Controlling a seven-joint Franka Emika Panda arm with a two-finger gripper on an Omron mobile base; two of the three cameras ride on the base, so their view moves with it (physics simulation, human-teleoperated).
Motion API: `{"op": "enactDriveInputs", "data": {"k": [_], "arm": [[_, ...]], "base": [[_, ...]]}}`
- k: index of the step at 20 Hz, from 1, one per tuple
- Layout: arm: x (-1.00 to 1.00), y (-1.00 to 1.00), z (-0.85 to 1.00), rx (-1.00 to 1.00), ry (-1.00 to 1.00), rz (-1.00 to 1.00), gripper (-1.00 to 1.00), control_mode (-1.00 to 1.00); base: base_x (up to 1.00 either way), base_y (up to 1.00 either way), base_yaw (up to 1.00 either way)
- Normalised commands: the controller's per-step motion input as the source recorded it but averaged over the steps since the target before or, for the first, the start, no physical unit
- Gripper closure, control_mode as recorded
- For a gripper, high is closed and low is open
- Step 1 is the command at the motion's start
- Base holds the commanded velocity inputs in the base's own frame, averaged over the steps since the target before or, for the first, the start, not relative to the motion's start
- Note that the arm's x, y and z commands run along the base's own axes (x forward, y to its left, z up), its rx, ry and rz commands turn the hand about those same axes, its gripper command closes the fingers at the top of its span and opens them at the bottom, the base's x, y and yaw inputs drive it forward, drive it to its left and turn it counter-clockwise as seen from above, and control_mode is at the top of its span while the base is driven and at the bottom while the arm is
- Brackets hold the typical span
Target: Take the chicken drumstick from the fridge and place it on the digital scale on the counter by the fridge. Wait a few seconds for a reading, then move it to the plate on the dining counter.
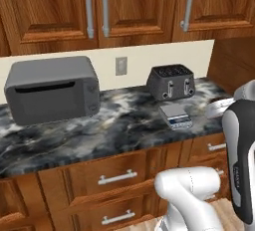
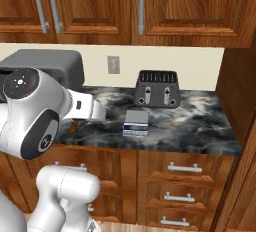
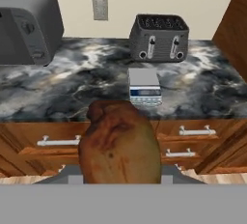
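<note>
Brown, glistening meat crowds the bottom of the hand view — the drumstick (image 3: 119, 143) sits clamped between the fingers, whose tips are hidden behind it, so the grip is judged from how the meat hangs fixed at the hand. Its long axis runs away from the camera, up the view, the narrower end pointing toward the counter (image 3: 72, 88).

The scale (image 3: 144, 88) is the landmark here. From it, the drumstick hangs out in front, off the counter's edge and above the drawers (image 3: 58, 141), a little to the left of the scale's centre line. Behind the scale stands the dark toaster (image 3: 159, 37); well to the scale's left sits the grey microwave (image 3: 29, 22); a wall outlet (image 3: 100, 7) is up behind it on the left.

In the right base view the arm's forearm reaches toward the counter left of the scale (image 2: 136, 122).

The coming move, I judge, is forward and slightly right — carry the meat over the edge, then lower it flat onto the scale's platform, short of the toaster.
</note>
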Motion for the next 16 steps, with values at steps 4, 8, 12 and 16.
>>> {"op": "enactDriveInputs", "data": {"k": [4,8,12,16], "arm": [[0.00,0.00,0.00,0.00,0.00,0.00,1.00,1.00],[0.00,0.00,0.00,0.00,0.00,0.00,1.00,1.00],[0.00,0.00,0.00,0.00,0.00,0.00,1.00,1.00],[0.00,0.00,0.00,0.00,0.00,0.00,1.00,1.00]], "base": [[0.05,-0.60,0.11],[0.09,-0.06,0.01],[0.53,0.08,0.00],[1.00,-0.16,0.16]]}}
